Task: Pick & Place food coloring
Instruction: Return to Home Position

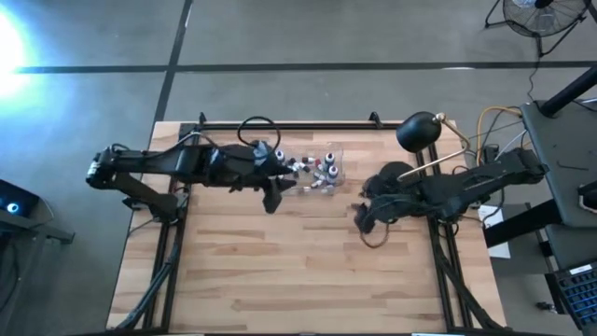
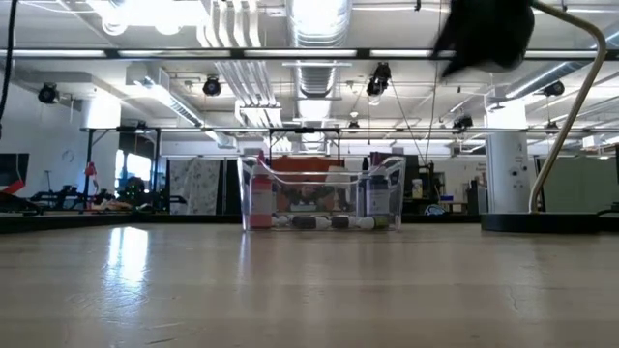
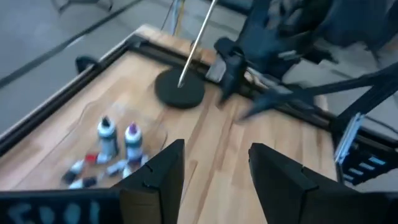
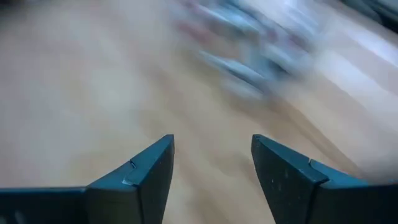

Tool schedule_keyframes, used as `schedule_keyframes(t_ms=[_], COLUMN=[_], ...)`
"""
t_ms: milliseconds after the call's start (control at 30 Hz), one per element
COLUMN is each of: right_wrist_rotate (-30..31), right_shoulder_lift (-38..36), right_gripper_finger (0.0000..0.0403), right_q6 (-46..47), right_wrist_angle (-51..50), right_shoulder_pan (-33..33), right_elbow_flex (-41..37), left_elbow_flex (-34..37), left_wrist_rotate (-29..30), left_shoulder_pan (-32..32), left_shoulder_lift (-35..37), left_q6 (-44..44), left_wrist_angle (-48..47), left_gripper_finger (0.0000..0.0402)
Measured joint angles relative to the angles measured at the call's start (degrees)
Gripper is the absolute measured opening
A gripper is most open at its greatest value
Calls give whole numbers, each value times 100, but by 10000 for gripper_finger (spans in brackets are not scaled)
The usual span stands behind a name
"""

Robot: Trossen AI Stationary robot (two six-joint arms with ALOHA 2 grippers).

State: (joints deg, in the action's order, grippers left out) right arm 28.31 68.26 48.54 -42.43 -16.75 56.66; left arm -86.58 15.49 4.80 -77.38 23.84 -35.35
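Over the tabletop [image 1: 298, 280], I'd lift the left end effector [image 3: 214, 152] — fingers spread, empty — clear of the transparent bin [image 2: 290, 184] before retracting; right end effector [image 4: 211, 146] likewise spread, empty; food coloring bottles [image 2: 319, 221] lie inside the bin.

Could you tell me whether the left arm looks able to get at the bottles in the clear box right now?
Probably yes. The left claw is open and hangs high above the open-topped clear box, and nothing lies between it and the bottles. The right claw, farther right, is moving.
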Motion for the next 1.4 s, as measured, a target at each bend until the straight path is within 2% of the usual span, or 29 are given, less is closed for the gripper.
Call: schedule_keyframes(t_ms=[100, 167, 233, 300, 433, 667, 767, 867, 933, 1100, 1167, 1300, 1400], right_wrist_rotate=[-679, -1122, -1422, -1471, -1470, -1454, -1104, -753, -605, -1703, -1801, -1833, -1752], right_shoulder_lift=[-377, -625, -932, -1382, -2534, -4338, -5006, -5533, -5751, -6056, -6082, -6052, -6047], right_gripper_finger=[208, 208, 208, 208, 208, 208, 208, 208, 208, 208, 208, 208, 208], right_q6=[-1517, -1989, -2072, -1735, -1199, -1658, -1997, -1819, -2149, -4081, -4479, -4612, -4253], right_wrist_angle=[1431, 2095, 2129, 1973, 1943, 2091, 1768, 1827, 2136, 3195, 3559, 4100, 4205], right_shoulder_pan=[-243, -336, -378, -389, -387, -385, -371, -372, -371, -376, -373, -372, -367], right_elbow_flex=[-21, -225, -516, -897, -1724, -2414, -2620, -2840, -3011, -3415, -3598, -4036, -4318], left_elbow_flex=[597, 1245, 1982, 2726, 3840, 4954, 5365, 5821, 6108, 6791, 7021, 7394, 7610], left_wrist_rotate=[-130, -315, -674, -1018, -1194, -1175, -1172, -1172, -1291, -1648, -1646, -1602, -1586], left_shoulder_pan=[56, 90, 96, 92, 87, 61, 56, 56, 56, 57, 56, 56, 56], left_shoulder_lift=[177, 322, 522, 756, 1500, 2923, 3492, 3957, 4236, 4756, 4901, 5145, 5232], left_q6=[-186, -151, -24, 107, 226, -75, -238, -159, -186, -310, -278, -126, 23], left_wrist_angle=[938, 1665, 2581, 3441, 4528, 4683, 4724, 4856, 5121, 5730, 5827, 5871, 5880], left_gripper_finger=[154, 154, 154, 154, 154, 154, 154, 154, 154, 154, 154, 154, 154])
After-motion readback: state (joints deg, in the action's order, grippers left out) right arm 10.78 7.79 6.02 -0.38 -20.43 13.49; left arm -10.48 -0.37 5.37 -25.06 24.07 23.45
